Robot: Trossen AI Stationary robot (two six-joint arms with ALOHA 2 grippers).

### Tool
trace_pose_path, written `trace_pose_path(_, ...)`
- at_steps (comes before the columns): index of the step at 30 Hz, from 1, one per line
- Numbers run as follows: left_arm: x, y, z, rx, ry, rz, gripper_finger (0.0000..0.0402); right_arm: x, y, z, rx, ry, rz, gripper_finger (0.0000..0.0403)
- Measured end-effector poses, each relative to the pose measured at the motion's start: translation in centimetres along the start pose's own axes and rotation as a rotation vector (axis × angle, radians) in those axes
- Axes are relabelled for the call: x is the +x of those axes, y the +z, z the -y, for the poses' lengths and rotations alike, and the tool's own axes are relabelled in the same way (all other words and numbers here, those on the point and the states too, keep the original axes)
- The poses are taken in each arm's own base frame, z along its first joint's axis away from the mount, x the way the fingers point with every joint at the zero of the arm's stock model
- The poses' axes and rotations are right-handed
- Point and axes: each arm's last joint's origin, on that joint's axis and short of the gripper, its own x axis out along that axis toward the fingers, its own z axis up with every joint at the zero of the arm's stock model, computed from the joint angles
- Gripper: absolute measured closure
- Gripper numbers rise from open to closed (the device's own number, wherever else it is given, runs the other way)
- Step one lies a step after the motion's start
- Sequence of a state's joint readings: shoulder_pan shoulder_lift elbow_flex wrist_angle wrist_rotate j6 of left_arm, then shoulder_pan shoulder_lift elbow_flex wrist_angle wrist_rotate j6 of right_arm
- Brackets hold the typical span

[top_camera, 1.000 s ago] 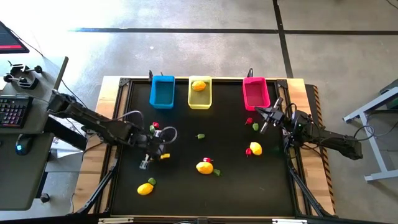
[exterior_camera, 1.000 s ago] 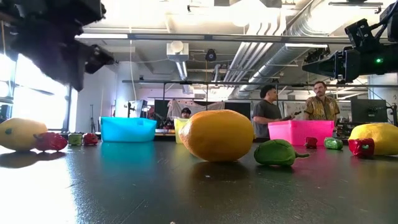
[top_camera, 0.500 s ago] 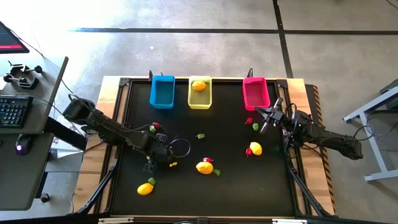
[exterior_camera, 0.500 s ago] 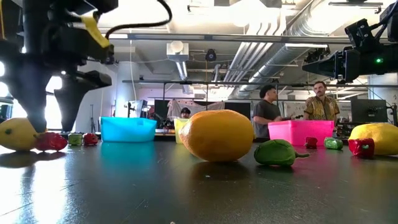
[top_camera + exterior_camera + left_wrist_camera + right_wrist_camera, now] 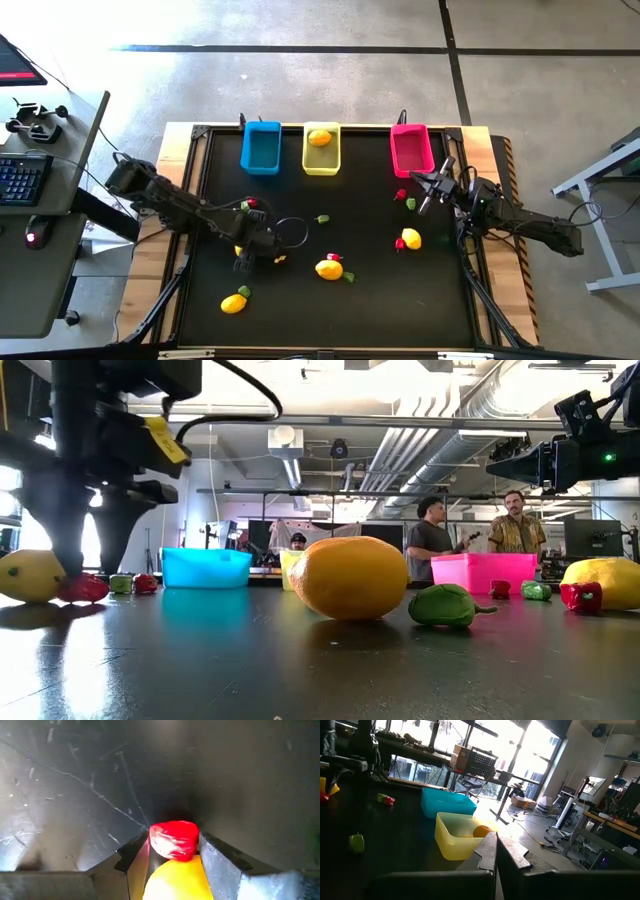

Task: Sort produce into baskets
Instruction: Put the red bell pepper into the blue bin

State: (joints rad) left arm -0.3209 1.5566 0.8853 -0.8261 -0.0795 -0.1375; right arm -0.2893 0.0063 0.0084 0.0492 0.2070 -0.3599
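Observation:
My left gripper (image 5: 243,263) points down at the table's left middle, open, its fingers on either side of a small red piece (image 5: 172,839) that lies against a yellow lemon (image 5: 175,880). In the low view the fingers (image 5: 65,555) reach down to that lemon (image 5: 28,575) and red piece (image 5: 82,588). More lemons (image 5: 328,268) (image 5: 410,238) (image 5: 235,302) lie loose, with red and green bits beside them. The blue (image 5: 260,147), yellow (image 5: 321,160) and pink (image 5: 411,150) baskets stand along the far edge. One lemon (image 5: 319,137) is in the yellow basket. My right gripper (image 5: 424,192) waits shut, level, near the pink basket. My left gripper comes from above with its fingers pointing down. One finger (image 5: 137,855) stands on each side of the red piece (image 5: 172,839), which rests on the table against the lemon. I cannot tell whether the fingers touch it.
A green bit (image 5: 322,218) lies mid-table. A red (image 5: 401,194) and a green bit (image 5: 410,204) lie under the right gripper. A red and a green bit (image 5: 248,204) lie beside the left arm. A desk with a keyboard (image 5: 20,180) stands left of the table. People stand in the room behind.
My left gripper has sunk toward the table and tipped until it points straight down. Its fingers have come down around the red piece beside the left lemon. The produce has stayed where it was.

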Motion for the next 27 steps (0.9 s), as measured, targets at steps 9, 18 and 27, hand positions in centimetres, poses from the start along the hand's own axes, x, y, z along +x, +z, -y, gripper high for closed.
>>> trace_pose_path(9, 0.17, 0.06, -0.85, -0.033, -0.065, -0.018, 0.0311, 0.00, 0.00, 0.00, 0.000, 0.000, 0.000, 0.0403)
trace_pose_path(18, 0.66, -0.51, -0.85, 0.006, -0.065, -0.042, 0.0338, 0.00, 0.00, 0.00, 0.000, 0.000, 0.000, 0.0403)
trace_pose_path(27, 0.39, -0.16, -0.89, 0.084, -0.048, -0.028, 0.0398, 0.00, -0.01, 0.00, 0.000, 0.000, 0.000, 0.0403)
